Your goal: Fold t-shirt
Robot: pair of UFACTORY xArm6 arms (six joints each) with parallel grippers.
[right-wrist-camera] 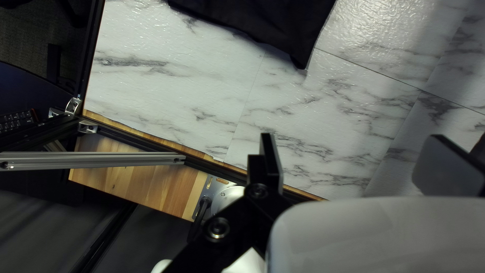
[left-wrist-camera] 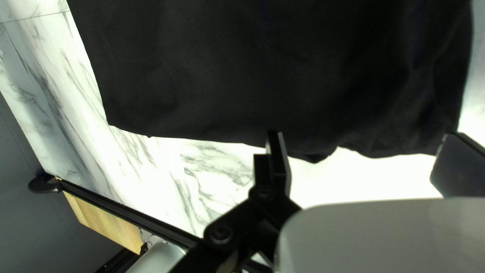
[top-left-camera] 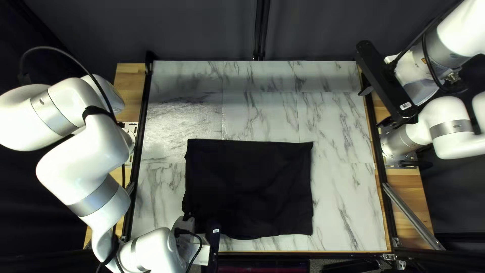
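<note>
The black t-shirt [top-left-camera: 247, 187] lies spread as a rough rectangle on the table, its lower edge slightly wavy. My left gripper [top-left-camera: 213, 237] is over its near-left corner in the top left view, where the arm hides part of the cloth. In the left wrist view the left gripper [left-wrist-camera: 365, 139] is open, one fingertip overlapping the edge of the shirt [left-wrist-camera: 262, 71]; contact cannot be told. My right gripper [top-left-camera: 375, 107] hangs at the table's right edge, away from the shirt. The right wrist view shows the right gripper [right-wrist-camera: 356, 139] open over bare tabletop, a shirt corner [right-wrist-camera: 298, 43] ahead.
Marble-patterned tabletop [top-left-camera: 262, 111] surrounds the shirt. Black rails [top-left-camera: 137, 151] and wooden strips [top-left-camera: 129, 91] border the table sides. A metal bar [top-left-camera: 414, 217] slants beyond the right edge, and a dark curtain [top-left-camera: 202, 30] hangs behind the far edge.
</note>
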